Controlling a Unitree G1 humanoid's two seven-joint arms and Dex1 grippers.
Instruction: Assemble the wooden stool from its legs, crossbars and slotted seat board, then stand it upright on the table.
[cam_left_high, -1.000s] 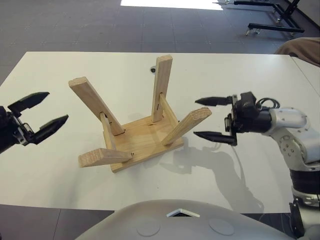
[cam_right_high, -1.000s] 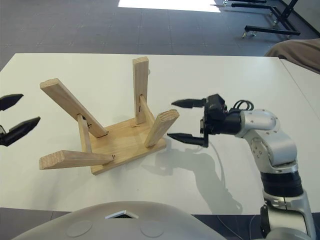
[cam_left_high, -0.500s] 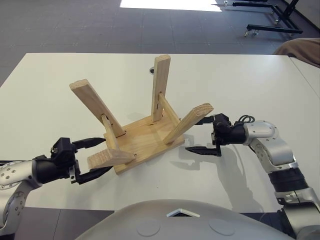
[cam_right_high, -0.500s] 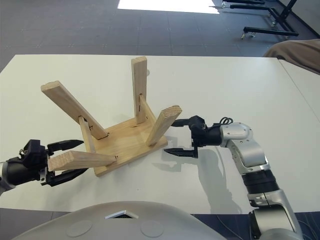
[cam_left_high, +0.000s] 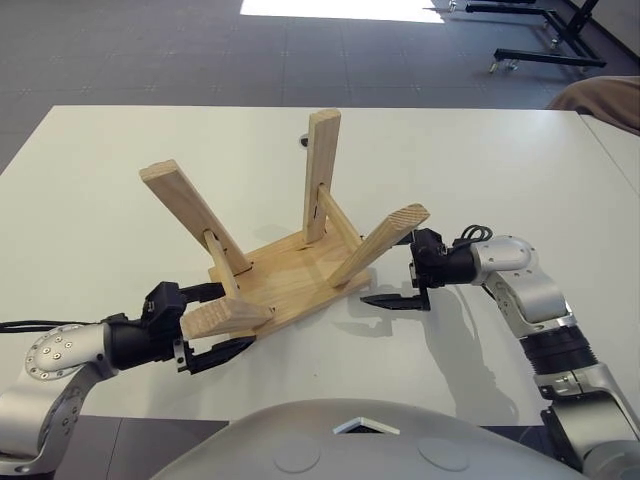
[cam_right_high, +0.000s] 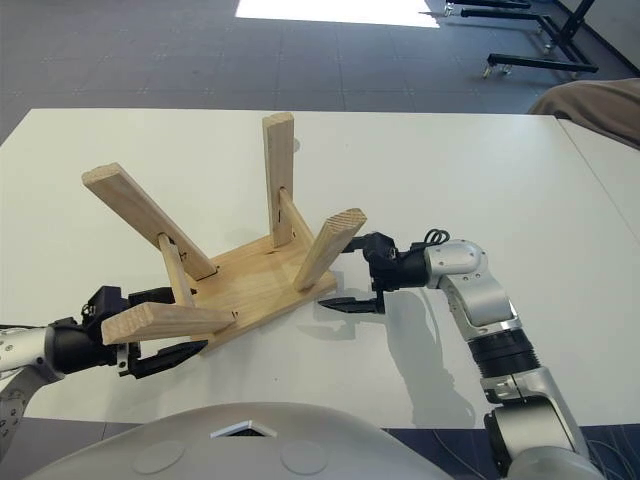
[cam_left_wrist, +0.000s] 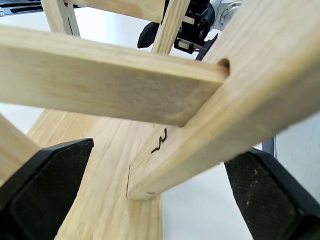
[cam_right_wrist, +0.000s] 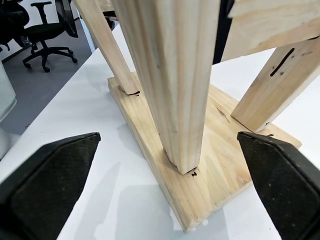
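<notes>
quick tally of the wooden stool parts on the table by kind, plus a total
legs: 4
crossbars: 2
seat board: 1
total: 7

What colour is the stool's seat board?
Pale natural wood; seat board clearest in right wrist view.

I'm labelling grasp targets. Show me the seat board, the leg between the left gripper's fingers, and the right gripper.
seat board (cam_left_high: 290, 280), left eye view, bare face between the legs.
leg (cam_left_high: 225, 318), left eye view, middle of its side face.
right gripper (cam_left_high: 385, 268), left eye view, midway between its fingertips.
</notes>
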